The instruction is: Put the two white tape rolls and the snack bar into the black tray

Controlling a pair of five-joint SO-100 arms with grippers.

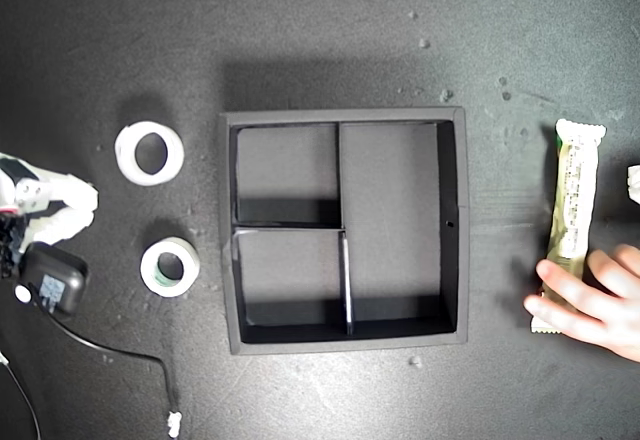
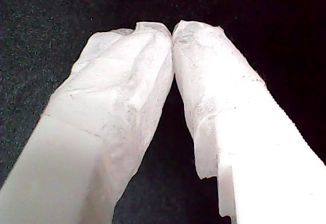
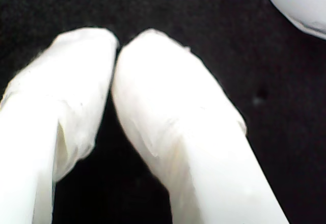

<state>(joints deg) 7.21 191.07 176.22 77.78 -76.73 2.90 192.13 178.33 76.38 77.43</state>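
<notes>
1. My first gripper [image 2: 172, 28] and my second gripper [image 3: 116, 43] were both clenched on nothing.
2. The black tray [image 1: 453, 225] sat unfilled; both white tape rolls [image 1: 149, 153] [image 1: 170, 266] lay at its nine o'clock.
3. The snack bar [image 1: 574, 210] lay at three o'clock, a person's hand [image 1: 598, 300] on it, presumably positioning it.

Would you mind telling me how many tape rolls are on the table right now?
2. Both lie at the exterior view's left of the tray: the all-white roll higher up, the green-cored roll below it. None seems hidden.
</notes>
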